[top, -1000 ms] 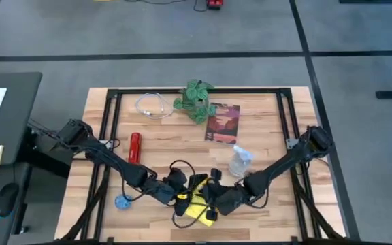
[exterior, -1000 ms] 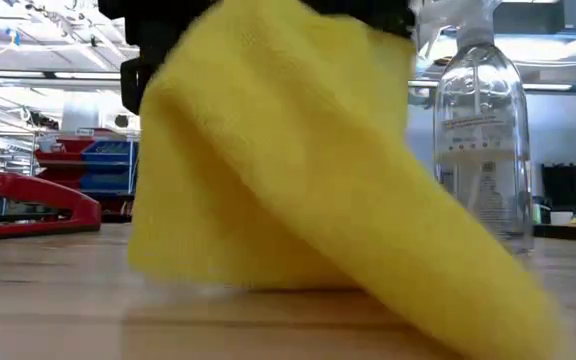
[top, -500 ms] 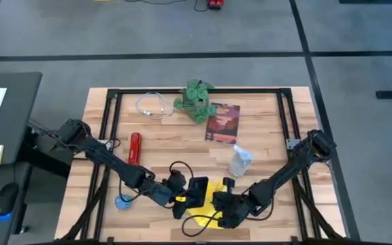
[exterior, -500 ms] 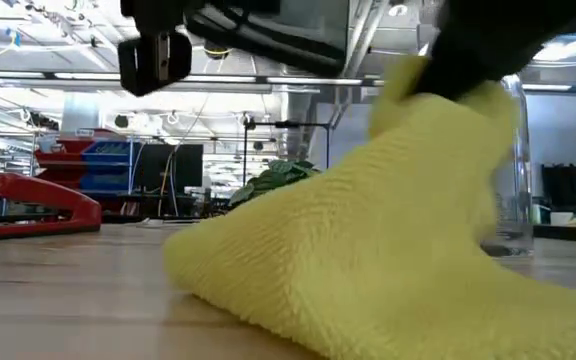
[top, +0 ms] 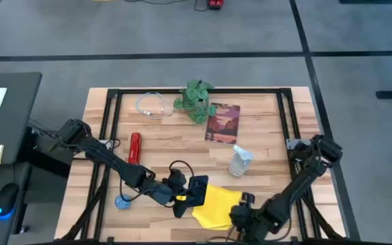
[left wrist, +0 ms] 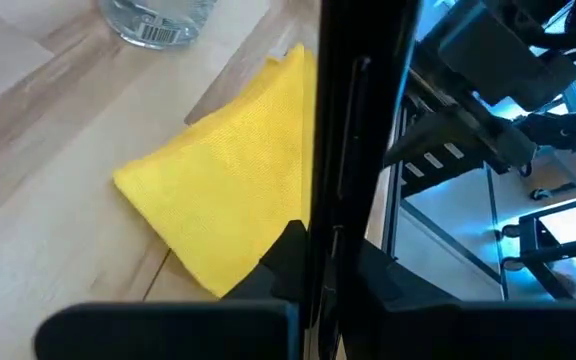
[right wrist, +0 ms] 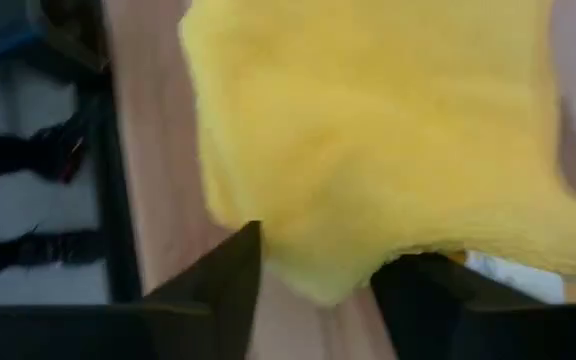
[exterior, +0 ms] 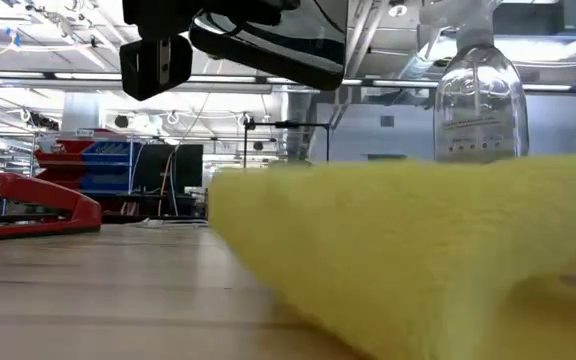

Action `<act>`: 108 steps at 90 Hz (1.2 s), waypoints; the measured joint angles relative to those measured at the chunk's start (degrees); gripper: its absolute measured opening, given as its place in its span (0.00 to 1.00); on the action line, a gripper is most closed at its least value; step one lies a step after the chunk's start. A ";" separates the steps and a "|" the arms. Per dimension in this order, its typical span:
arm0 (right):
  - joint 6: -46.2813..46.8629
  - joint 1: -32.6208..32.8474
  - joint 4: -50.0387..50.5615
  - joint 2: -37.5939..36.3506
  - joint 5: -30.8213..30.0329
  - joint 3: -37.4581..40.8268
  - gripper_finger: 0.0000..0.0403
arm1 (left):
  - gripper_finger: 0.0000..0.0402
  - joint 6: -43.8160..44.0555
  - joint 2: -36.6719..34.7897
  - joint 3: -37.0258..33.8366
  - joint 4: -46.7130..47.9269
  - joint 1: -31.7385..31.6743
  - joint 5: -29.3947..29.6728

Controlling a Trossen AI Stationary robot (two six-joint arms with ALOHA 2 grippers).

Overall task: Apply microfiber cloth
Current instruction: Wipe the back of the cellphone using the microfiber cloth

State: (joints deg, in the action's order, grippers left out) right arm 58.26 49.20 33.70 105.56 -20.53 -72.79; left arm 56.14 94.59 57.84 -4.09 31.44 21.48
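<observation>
Here, microfiber cloth [right wrist: 388,130] flat between right gripper's [right wrist: 313,270] parted fingers [right wrist: 218,285].

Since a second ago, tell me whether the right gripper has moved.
Yes. The right gripper has pulled back toward the table's near edge, farther from the spray bottle.

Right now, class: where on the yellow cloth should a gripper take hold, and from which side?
Probably the microfiber cloth corner nearest the spray bottle, approached from above. The cloth lies flat on the table; that corner is close to the right gripper.
</observation>
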 joint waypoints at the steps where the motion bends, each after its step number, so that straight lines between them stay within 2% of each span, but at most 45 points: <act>1: -0.04 0.13 0.07 -0.41 0.31 0.00 0.53 | 0.02 0.00 0.01 0.00 -0.04 0.00 0.01; 13: -2.21 1.35 -0.31 -5.00 1.08 -0.07 0.66 | 0.02 -0.70 0.04 0.25 -1.07 0.00 0.20; 25: -4.55 0.98 -0.51 -8.90 0.69 -0.07 0.68 | 0.02 -2.11 0.04 1.19 -1.28 0.00 0.70; 38: -4.28 -0.27 -2.74 -9.02 -7.91 0.36 0.68 | 0.02 -6.11 0.06 1.77 -6.22 -0.02 -0.07; 47: -2.50 -1.57 -11.69 -8.77 -11.40 4.30 0.68 | 0.02 -8.33 0.06 1.77 -8.54 -0.02 -0.50; 63: -5.73 -4.46 -36.19 -9.65 -13.12 11.08 0.68 | 0.02 -9.21 0.06 1.77 -10.63 0.85 -0.58; 70: -7.58 -5.76 -40.35 -9.90 -14.35 11.61 0.68 | 0.02 -9.88 0.08 1.77 -10.35 1.60 -1.07; 94: -15.69 -10.74 -48.48 -10.05 -13.66 11.82 0.68 | 0.02 -10.38 0.08 1.77 -10.66 3.64 -1.77; 108: -19.70 -15.34 -56.62 -10.28 -5.88 11.78 0.68 | 0.02 -11.42 0.08 1.77 -10.52 3.69 -1.75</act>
State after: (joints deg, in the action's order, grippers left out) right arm 38.55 33.86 -22.92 95.29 -26.41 -61.01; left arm 44.72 94.67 59.61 -14.61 35.14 19.73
